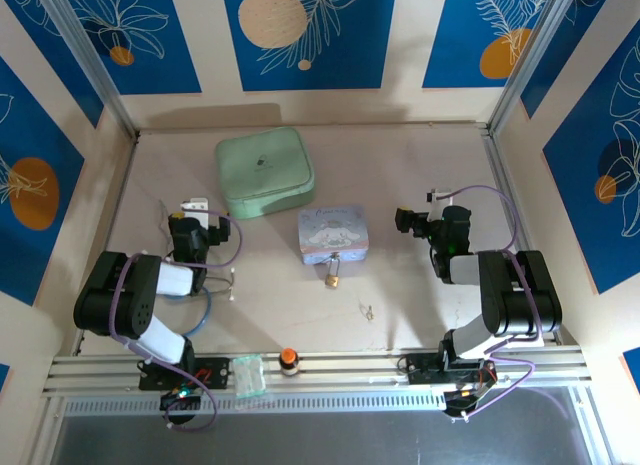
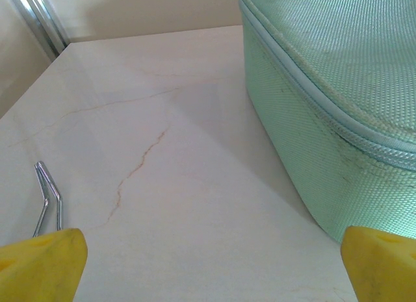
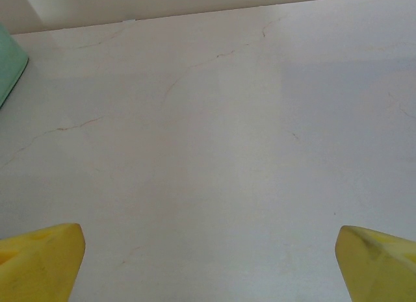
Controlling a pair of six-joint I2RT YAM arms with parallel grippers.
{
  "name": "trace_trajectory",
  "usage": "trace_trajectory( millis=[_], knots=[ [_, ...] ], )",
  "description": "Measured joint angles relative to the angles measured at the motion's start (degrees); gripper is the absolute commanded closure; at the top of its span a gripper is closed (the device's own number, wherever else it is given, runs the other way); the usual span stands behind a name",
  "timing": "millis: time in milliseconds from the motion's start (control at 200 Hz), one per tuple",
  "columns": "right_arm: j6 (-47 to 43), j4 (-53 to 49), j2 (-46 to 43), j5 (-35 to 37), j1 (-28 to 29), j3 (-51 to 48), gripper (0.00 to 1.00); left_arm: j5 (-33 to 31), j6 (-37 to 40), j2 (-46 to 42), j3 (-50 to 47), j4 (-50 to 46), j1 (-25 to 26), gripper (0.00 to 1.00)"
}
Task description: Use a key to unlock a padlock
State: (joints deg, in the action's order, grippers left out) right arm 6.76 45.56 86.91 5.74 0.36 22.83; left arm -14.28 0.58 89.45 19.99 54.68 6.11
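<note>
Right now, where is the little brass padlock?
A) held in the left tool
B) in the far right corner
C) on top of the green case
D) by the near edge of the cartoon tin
D: the top view shows the padlock lying just at the near edge of the cartoon tin, mid-table.

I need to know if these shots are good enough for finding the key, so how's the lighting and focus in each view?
Top view: even light and sharp, but the padlock and key are mere specks. Left wrist view: green case crisp, left fingertips blurred. Right wrist view: pale table slightly washed out, right fingertips soft.
</note>
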Motion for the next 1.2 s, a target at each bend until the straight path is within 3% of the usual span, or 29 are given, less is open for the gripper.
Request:
trace_trajectory(
  millis=[1201],
  knots=[
    [0.0, -1.2, -0.2, -0.2, -0.1, 0.3, 0.01, 0.3, 0.0, -0.2, -0.1, 0.2, 0.0, 0.01]
  ],
)
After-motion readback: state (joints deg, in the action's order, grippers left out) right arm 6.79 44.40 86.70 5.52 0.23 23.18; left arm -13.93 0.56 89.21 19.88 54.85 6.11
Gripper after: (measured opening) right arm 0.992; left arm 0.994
